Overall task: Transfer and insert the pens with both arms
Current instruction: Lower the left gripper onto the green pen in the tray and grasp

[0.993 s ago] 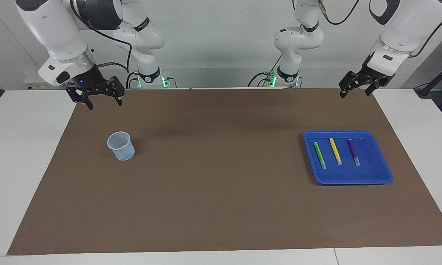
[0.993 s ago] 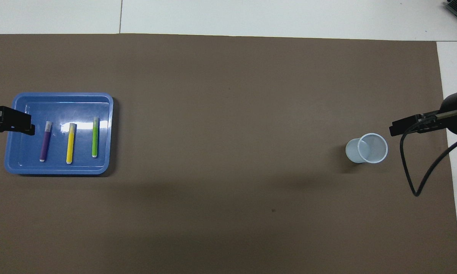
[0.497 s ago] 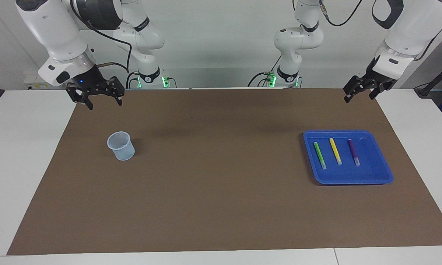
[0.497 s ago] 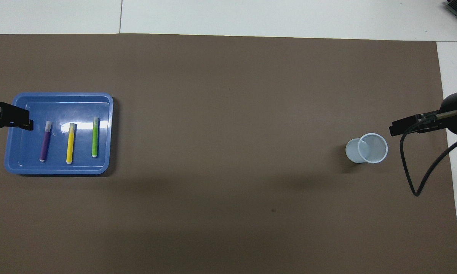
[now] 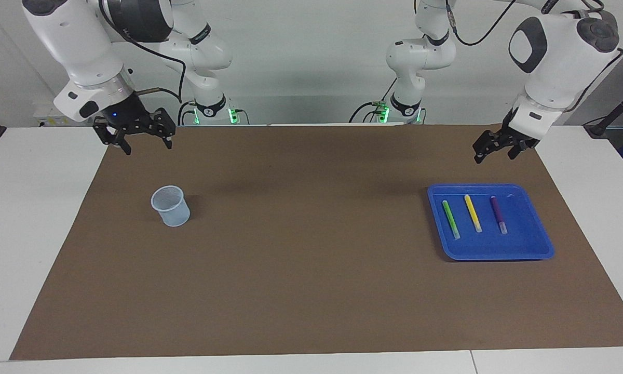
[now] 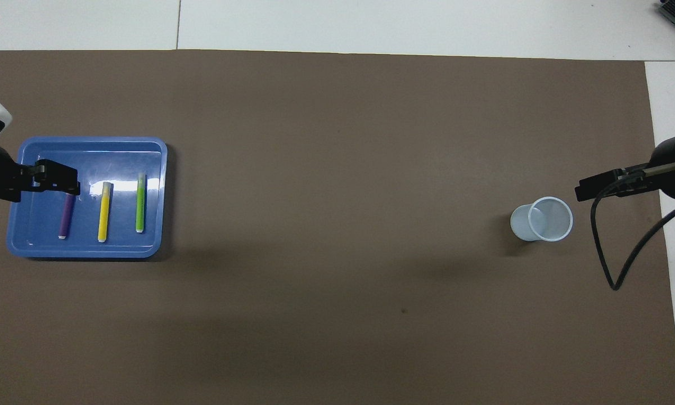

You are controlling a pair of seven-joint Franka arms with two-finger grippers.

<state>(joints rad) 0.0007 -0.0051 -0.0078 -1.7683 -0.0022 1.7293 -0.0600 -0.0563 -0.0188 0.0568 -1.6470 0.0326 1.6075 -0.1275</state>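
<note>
Three slim pens are lying side by side in the shallow blue tray (image 5: 524,252) at the left arm's end of the table: the green pen (image 5: 450,218), the yellow pen (image 5: 472,213) and the purple pen (image 5: 498,214), each apart from the next, pale caps pointing away from the robots. The glossy tray is sitting on a matte brown mat (image 5: 311,291) with wide bare room around it. The left gripper (image 5: 492,147) is hanging over the tray, jaws apart, holding nothing. Well away from the tray, a pale round cup (image 5: 171,206) is standing upright; the right gripper (image 5: 135,136) is waiting spread wide and empty.
</note>
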